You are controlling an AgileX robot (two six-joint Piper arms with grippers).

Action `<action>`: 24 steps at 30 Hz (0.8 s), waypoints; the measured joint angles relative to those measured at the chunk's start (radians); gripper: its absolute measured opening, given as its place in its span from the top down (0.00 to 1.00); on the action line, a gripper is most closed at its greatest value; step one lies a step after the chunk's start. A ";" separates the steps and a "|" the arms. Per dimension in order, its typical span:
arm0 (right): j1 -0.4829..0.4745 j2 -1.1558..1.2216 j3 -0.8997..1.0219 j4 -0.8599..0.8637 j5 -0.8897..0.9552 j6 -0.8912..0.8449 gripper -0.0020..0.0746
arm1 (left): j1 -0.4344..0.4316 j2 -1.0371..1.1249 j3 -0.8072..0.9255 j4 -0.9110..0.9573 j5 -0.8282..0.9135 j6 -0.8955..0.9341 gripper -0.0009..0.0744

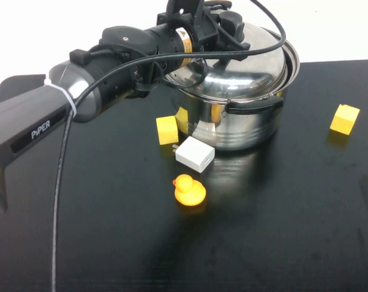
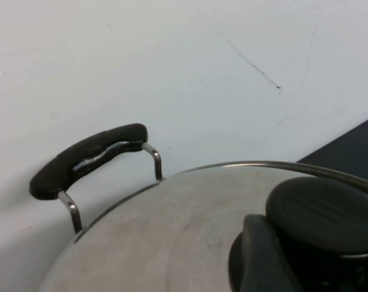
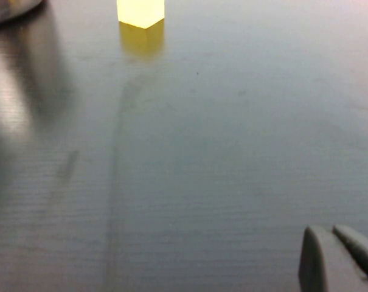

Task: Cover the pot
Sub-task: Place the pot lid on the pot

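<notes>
Because the job was to close the pot [image 1: 232,125], the left tool [image 1: 231,25] sat over the lid [image 1: 244,58] at the knob [image 2: 323,213], high above the far edge of the worktop [image 1: 281,231]. In the left wrist view a black finger [image 2: 256,255] lay against the knob, so the tool looked clamped on it; I judged it was gripping from the side to keep the lid level while it settled. The lid already lay on the pot, though its rim stood proud on the right side, so it seemed slightly off-centre rather than fully seated. The pot stood near the middle of the far edge, one black handle [image 1: 253,106] facing the near edge. Whatever was inside the pot was hidden by the lid.

A yellow block [image 1: 166,129], a white charger [image 1: 194,154] and a duck [image 1: 188,190] lay just in front of the pot, apart from it. Another block [image 1: 345,118] sat toward the right edge.

The right tool [image 3: 339,258] hung low over bare worktop on the right side, its fingers close together and holding nothing, probably parked out of the way.
</notes>
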 joint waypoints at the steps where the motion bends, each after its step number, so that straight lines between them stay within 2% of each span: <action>1: 0.000 0.000 0.000 0.000 0.000 0.000 0.98 | 0.000 0.000 0.000 0.000 -0.007 0.000 0.56; 24: 0.000 0.000 0.000 0.000 0.000 0.000 0.98 | 0.000 0.010 -0.002 -0.028 -0.001 -0.023 0.56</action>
